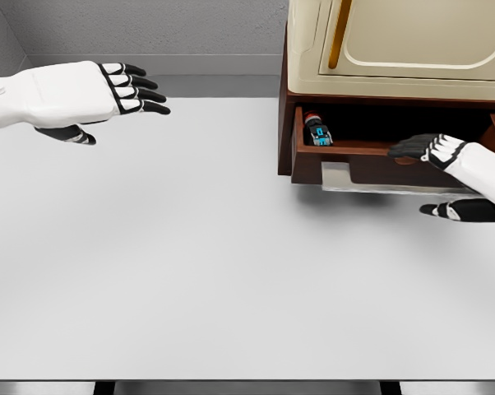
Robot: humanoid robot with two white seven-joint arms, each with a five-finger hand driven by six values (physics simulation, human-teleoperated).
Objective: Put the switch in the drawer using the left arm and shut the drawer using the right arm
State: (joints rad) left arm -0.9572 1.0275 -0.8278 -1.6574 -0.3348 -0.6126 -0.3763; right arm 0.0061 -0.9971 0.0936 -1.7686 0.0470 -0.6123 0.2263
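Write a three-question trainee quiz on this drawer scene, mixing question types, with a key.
1. True or false: the switch lies on the table.
2. Which hand is at the front edge of the open drawer? A) left hand B) right hand C) neither
3. Fill in: the left hand hovers over the table's far left with its fingers ____ and holding nothing.

Key
1. False: it sits inside the drawer, at its left end.
2. B: the right hand rests its fingers on the drawer's front edge, below the cream cabinet.
3. Spread.
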